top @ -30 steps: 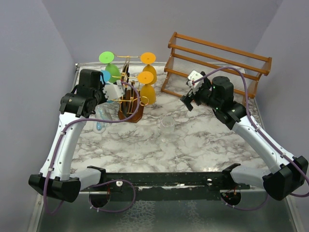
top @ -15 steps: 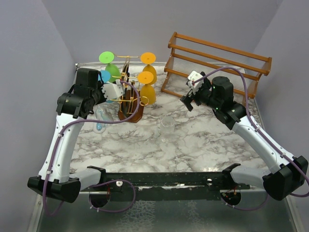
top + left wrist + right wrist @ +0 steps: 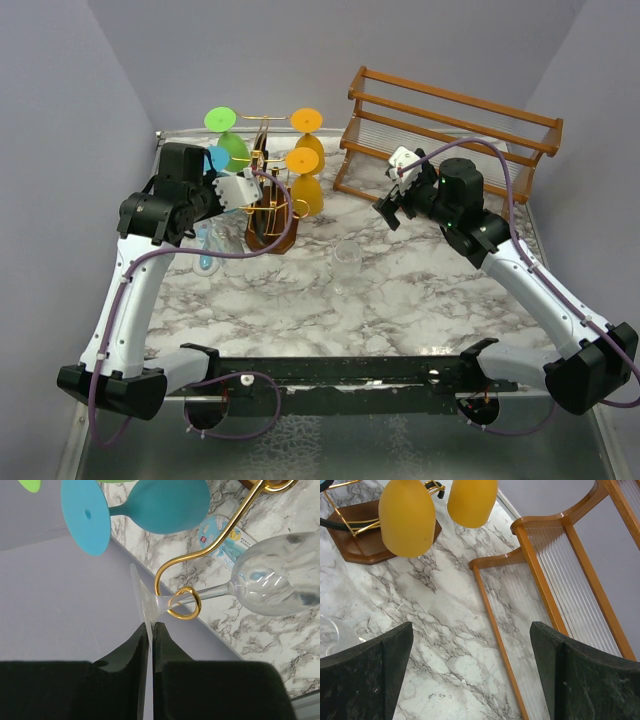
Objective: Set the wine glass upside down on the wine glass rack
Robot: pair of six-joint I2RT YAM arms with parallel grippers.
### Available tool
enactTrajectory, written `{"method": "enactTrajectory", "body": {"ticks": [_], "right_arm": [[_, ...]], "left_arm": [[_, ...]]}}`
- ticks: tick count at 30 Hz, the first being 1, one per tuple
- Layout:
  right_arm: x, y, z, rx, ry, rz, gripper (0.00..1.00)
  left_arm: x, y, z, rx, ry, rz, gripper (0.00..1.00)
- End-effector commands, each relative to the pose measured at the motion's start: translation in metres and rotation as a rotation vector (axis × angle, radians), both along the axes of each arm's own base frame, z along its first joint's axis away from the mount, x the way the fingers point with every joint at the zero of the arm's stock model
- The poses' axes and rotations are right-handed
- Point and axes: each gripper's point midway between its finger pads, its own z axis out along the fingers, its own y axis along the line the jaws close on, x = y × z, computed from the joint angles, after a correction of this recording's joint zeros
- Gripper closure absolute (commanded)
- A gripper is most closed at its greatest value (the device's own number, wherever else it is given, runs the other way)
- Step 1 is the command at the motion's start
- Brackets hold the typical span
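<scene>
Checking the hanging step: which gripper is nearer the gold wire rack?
Left. The left gripper is right at the wine glass rack, pinching the foot of the clear wine glass hooked on it; the right gripper hangs open off to its right.

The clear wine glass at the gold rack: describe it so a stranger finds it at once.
On the marble table, find the gold wire wine glass rack at back left. The clear wine glass has its stem in a scroll loop; its neighbours are a teal glass, a green glass and orange glasses.
</scene>
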Motion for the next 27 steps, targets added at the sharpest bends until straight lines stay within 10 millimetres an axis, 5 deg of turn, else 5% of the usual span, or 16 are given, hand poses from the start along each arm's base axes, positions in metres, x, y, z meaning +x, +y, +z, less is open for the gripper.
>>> {"method": "enactTrajectory", "body": {"ticks": [1, 27], "right_arm": [[-0.002, 0.000, 0.009, 0.012, -0.036, 0.016, 0.00], [-0.004, 0.004, 0.015, 0.000, -0.047, 0.055, 0.00]], "left_arm": [[-0.002, -0.012, -0.003, -0.052, 0.002, -0.037, 0.92], [-0.021, -0.036, -0.009, -0.147, 0.095, -0.143, 0.68]]}}
